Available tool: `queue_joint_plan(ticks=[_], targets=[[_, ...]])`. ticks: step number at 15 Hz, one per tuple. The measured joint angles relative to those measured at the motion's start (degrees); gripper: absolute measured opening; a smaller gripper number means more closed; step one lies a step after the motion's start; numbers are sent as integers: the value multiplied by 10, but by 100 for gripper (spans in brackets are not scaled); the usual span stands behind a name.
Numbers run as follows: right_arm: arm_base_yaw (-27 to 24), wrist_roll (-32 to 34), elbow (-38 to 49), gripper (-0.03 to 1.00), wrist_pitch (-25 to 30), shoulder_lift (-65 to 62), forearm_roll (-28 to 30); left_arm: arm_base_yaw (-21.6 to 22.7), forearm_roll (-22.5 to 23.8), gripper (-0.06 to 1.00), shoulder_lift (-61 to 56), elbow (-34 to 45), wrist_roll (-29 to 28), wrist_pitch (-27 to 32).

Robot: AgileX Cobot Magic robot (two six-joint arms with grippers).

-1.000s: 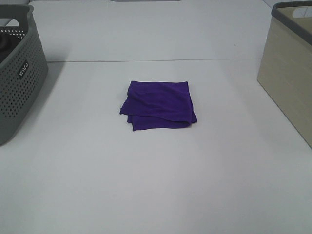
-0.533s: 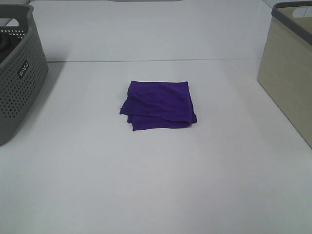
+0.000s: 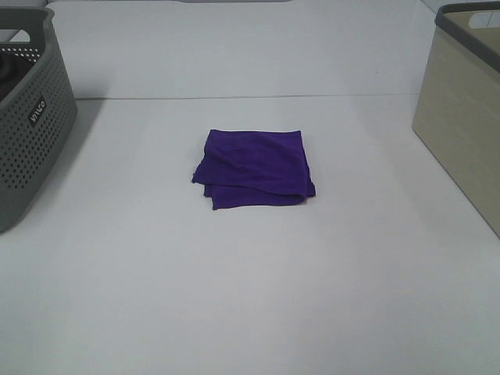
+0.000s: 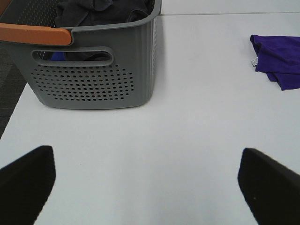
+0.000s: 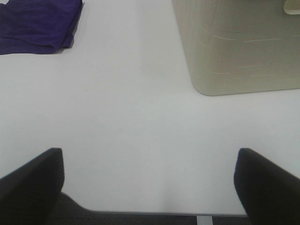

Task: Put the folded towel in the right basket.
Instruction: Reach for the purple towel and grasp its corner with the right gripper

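Observation:
A folded purple towel (image 3: 254, 168) lies flat at the middle of the white table (image 3: 250, 281). It also shows in the left wrist view (image 4: 279, 58) and the right wrist view (image 5: 37, 23). The beige right basket (image 3: 462, 109) stands at the table's right edge and shows in the right wrist view (image 5: 239, 44). My left gripper (image 4: 150, 187) is open and empty near the table's front left, far from the towel. My right gripper (image 5: 150, 185) is open and empty at the front right edge. Neither gripper shows in the exterior high view.
A grey perforated basket (image 3: 27, 117) holding dark clothes stands at the left edge; the left wrist view (image 4: 93, 65) shows it with an orange handle (image 4: 35, 33). The table's front edge (image 5: 140, 213) lies just under my right gripper.

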State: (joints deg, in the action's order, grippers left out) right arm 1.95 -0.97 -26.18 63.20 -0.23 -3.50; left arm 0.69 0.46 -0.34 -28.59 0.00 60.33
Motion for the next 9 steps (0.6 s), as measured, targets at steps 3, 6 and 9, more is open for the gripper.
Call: queue_joint_plan(ticks=[3,6,9], targets=[[0,0,0,94,0,0,0,0,0,99,0,0,0,0],[0,-1,0,94,0,0,0,0,2,99,0,0,0,0],[0,-2,0,94,0,0,0,0,4,99,0,0,0,0]])
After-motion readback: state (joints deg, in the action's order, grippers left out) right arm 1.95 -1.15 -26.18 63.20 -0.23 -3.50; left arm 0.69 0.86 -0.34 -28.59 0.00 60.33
